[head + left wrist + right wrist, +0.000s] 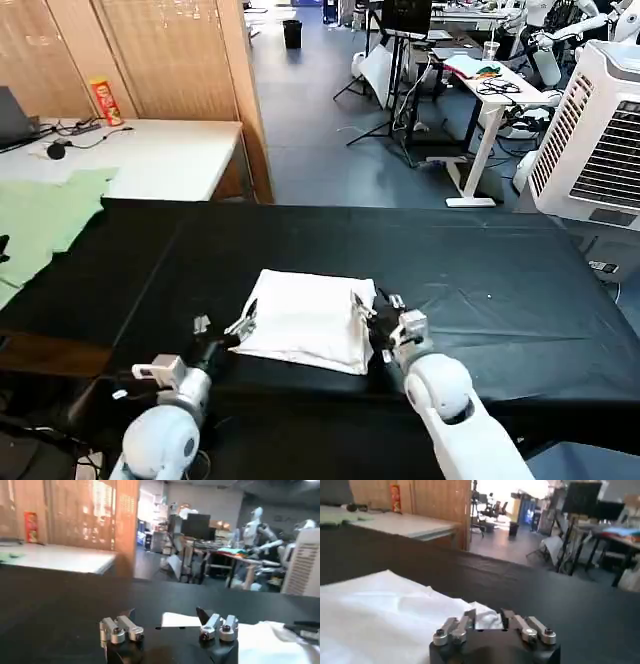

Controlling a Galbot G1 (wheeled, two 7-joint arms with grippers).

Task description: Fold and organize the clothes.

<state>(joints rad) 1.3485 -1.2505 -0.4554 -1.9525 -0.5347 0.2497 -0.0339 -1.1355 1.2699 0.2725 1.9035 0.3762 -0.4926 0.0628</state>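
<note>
Broadly, table: a wide black table [480, 290] runs across the head view, with a paler desk beyond its far left corner.
Green cloth: a pale green cloth [45, 215] lies on that side desk, well apart from the work and no part of the task.
T-shirt: the white T-shirt [305, 320] lies near the table's front edge, already folded into a compact, roughly rectangular pad, plain side up; no print is visible.
Handling: soft, light cotton that will sag and slide on itself, so the layers may slip apart if lifted by one point. Best taken at two opposite edges, pinching through all layers.
Right gripper: the right gripper [372, 310] sits at the shirt's right edge; in its wrist view the jaws stand narrowly apart with a raised fold of fabric between the tips, though a firm pinch cannot be confirmed.
Left gripper: the left gripper [222, 335] sits at the shirt's front left corner, jaws spread wide; in its wrist view the cloth lies just beyond the right-hand finger [216, 626], its edge also showing between the jaws.
Stage: likely late, at the final fold or straightening.
</note>
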